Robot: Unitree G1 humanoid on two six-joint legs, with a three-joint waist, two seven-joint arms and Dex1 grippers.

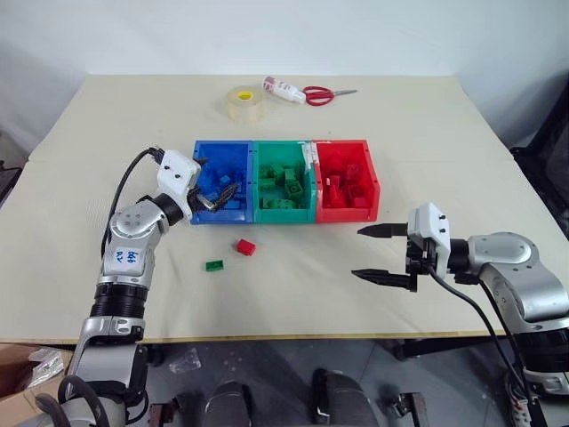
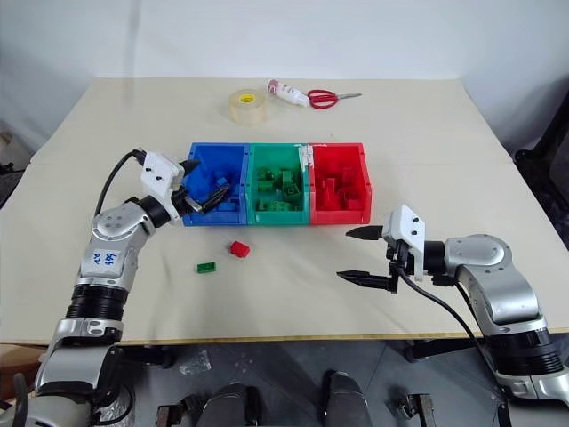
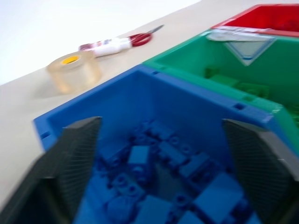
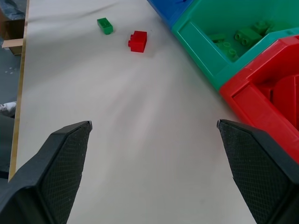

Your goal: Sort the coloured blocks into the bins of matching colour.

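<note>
Three joined bins are sitting in a row near the middle of the table point(image 1: 427, 133): the blue bin point(image 1: 206, 153), the green bin point(image 1: 263, 153) and the red bin point(image 1: 364, 169), running from the robot's left to its right. Each bin is holding blocks of its own colour: blue blocks point(image 3: 187, 163) are lying in a heap in the blue bin, green blocks point(image 1: 284, 182) in the green bin and red blocks point(image 1: 342, 187) in the red bin. Two blocks are lying loose on the table in front of the blue bin: a red block point(image 1: 245, 246) and, just beside it toward the robot's left, a smaller green block point(image 1: 214, 265). The left hand point(image 1: 218, 196) is hanging over the near left corner of the blue bin with its fingers spread wide and nothing between them. The right hand point(image 1: 380, 253) is hovering above bare table in front of the red bin, pointing toward the robot's left, its fingers likewise spread wide and carrying nothing. At the far side of the table, a clear tape roll point(image 1: 246, 103), a white tube point(image 1: 283, 89) and red-handled scissors point(image 1: 320, 94) are lying well apart from the bins.
</note>
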